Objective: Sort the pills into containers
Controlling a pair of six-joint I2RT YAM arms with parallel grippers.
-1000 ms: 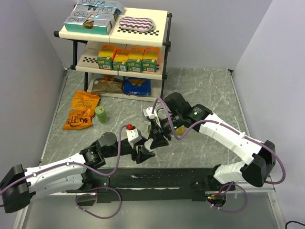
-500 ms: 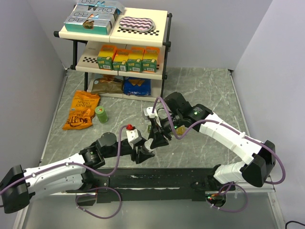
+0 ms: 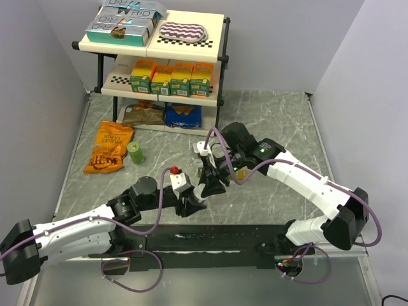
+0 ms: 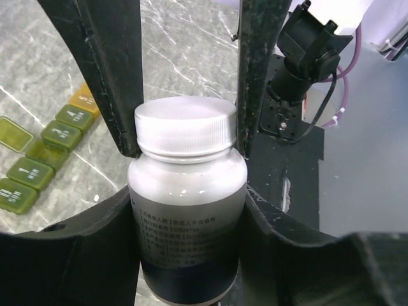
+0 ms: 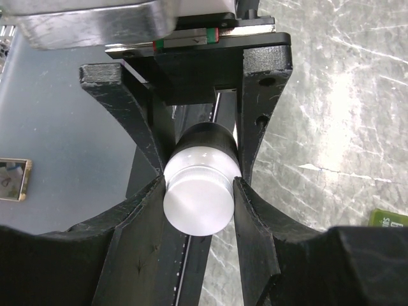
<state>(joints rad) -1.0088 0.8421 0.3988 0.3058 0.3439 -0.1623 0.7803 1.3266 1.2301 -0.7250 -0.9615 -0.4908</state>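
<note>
A white pill bottle with a ribbed white cap hangs over the table's near middle, between both arms. My left gripper is shut on the bottle's body, both pads touching its label. My right gripper is shut on the cap; its fingers flank the cap in the left wrist view. In the top view the two grippers meet, left and right. The containers, a strip of green boxes shading to yellow, lie on the table beyond the bottle. No pills show.
A three-tier rack with boxes and cartons stands at the back. Snack bags and a small green can lie left of the arms. A black strip runs along the near table edge.
My left gripper's jaws have closed in onto the bottle's body. The right gripper has kept its hold on the cap, and both arms have barely shifted.
</note>
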